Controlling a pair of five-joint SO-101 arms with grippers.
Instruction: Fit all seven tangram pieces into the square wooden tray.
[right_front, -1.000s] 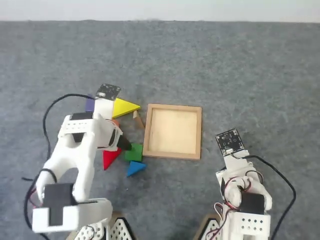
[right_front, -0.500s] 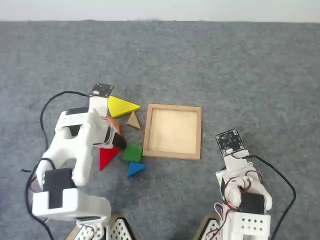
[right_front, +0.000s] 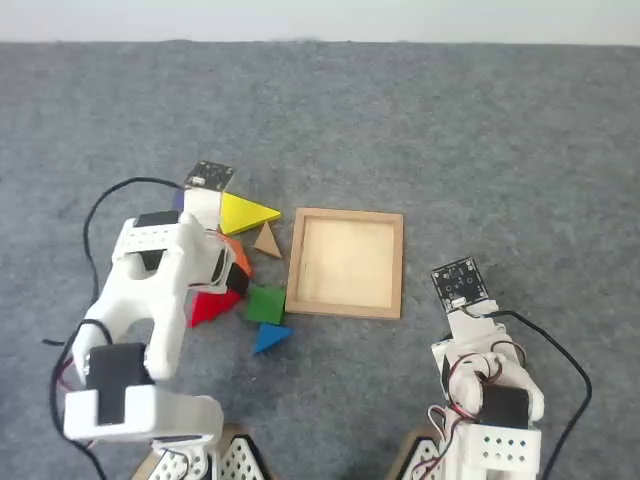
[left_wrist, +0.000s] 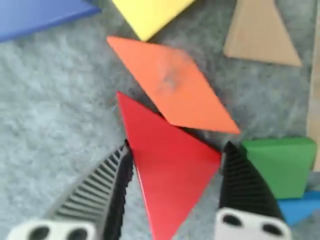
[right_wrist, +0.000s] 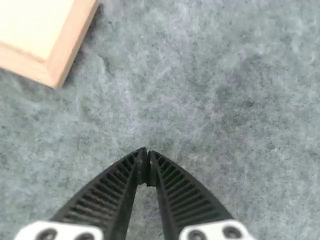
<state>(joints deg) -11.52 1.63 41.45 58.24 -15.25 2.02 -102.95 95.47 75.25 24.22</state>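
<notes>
My left gripper (left_wrist: 177, 147) is open and low over the red triangle (left_wrist: 170, 165), one finger at each side of it. Past it lie the orange parallelogram (left_wrist: 172, 85), the yellow triangle (left_wrist: 150, 12), the tan triangle (left_wrist: 260, 32) and a blue piece (left_wrist: 40, 15). The green square (left_wrist: 280, 162) and small blue triangle (left_wrist: 300, 207) sit beside one finger. In the high view, the square wooden tray (right_front: 345, 311) lies right of the pieces with nothing in it. My right gripper (right_wrist: 145, 155) is shut above bare carpet near the tray's corner (right_wrist: 55, 60).
Everything rests on grey carpet. The left arm (right_front: 150, 290) hangs over the cluster of pieces and hides part of it. The right arm (right_front: 480, 380) sits near the front edge, right of the tray. Open carpet stretches behind and to the right of the tray.
The left arm has moved only a little, with the tan triangle still in view. The red triangle has shifted and turned slightly. The right arm has not moved.
</notes>
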